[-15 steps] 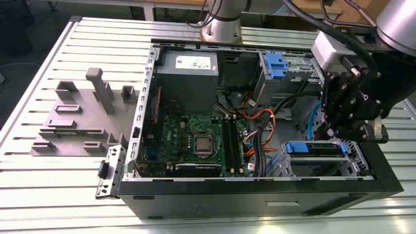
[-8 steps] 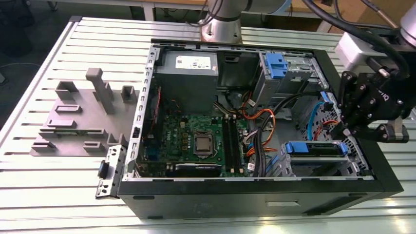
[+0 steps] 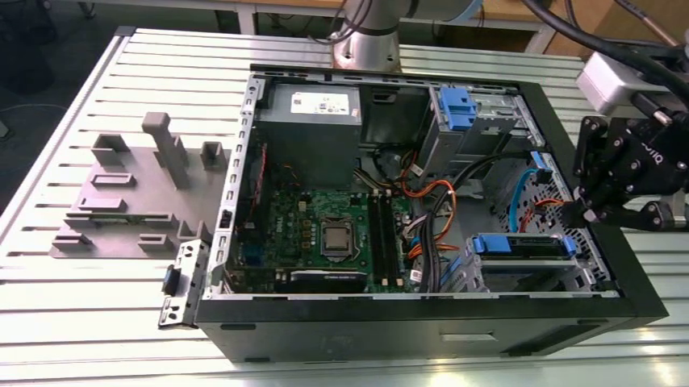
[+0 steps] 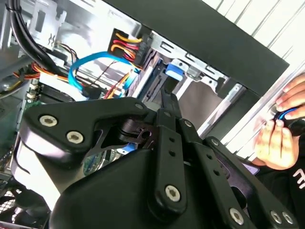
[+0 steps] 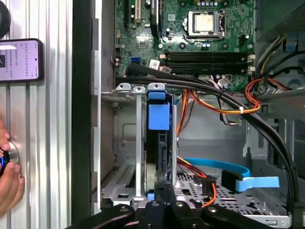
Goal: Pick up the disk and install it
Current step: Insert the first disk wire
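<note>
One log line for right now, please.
pincer: at disk end, contact unclear | disk: edge-on in drive cage slot | hand: at table beside case

Disk point(image 3: 524, 246) with blue carrier frame stands on edge, slotted between the rails inside the drive cage point(image 3: 538, 278).

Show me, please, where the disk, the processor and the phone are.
disk point(image 5: 158, 117): first wrist view, on its blue carrier tab.
processor point(image 5: 205, 22): first wrist view, on its metal lid.
phone point(image 5: 19, 59): first wrist view, on its screen.
</note>
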`<state>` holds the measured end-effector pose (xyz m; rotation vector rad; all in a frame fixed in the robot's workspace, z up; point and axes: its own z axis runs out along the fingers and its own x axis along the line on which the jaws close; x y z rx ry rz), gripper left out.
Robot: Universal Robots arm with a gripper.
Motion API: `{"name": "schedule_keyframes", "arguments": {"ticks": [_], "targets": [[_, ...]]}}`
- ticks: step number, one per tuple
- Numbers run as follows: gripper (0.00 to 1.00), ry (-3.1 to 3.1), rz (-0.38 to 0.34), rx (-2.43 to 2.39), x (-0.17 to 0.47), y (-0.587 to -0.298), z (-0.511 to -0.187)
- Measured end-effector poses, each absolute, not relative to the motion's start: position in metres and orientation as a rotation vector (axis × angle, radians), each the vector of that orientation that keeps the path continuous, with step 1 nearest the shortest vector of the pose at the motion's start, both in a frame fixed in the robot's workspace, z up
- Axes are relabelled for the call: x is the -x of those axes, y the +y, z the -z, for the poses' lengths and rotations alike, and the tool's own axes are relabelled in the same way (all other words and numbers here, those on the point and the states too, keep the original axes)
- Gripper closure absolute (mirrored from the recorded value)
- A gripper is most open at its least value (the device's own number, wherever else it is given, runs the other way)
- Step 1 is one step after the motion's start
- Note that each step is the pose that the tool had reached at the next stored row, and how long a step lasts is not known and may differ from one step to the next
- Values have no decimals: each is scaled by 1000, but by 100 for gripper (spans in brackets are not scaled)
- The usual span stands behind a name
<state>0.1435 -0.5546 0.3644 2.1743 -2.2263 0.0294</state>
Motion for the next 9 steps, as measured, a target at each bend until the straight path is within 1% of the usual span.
{"name": "schedule_keyframes", "arguments": {"ticks": [6,9], "targets": [[89,-2225,-29,-2175,-145,-542,-364],[89,-2224,-27,-2175,-149,-540,-364]]}}
